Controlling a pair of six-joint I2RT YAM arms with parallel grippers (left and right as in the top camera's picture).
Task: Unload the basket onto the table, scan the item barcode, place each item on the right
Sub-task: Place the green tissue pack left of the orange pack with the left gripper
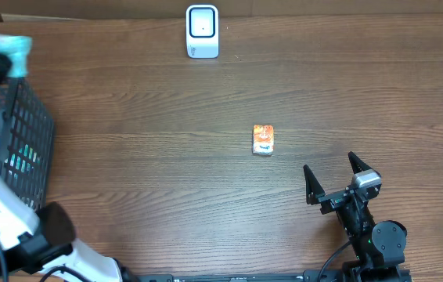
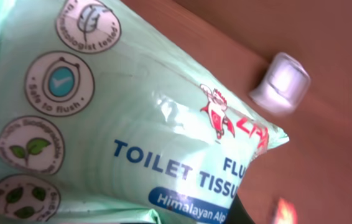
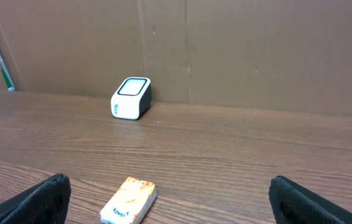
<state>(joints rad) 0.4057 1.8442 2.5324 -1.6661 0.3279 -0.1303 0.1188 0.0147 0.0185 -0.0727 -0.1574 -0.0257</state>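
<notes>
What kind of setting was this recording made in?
Probably a mock shop checkout set up on a wooden table: a white barcode scanner, a grey basket of goods, and packaged items such as a toilet tissue pack.

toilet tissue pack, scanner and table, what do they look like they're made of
Toilet tissue pack: likely thin plastic film, pale green and glossy; it creases and catches glare.
Scanner: seemingly hard moulded plastic, white and smooth with rounded corners and a dark top window.
Table: brown wood grain, matt; whether solid wood or laminate cannot be told.
</notes>
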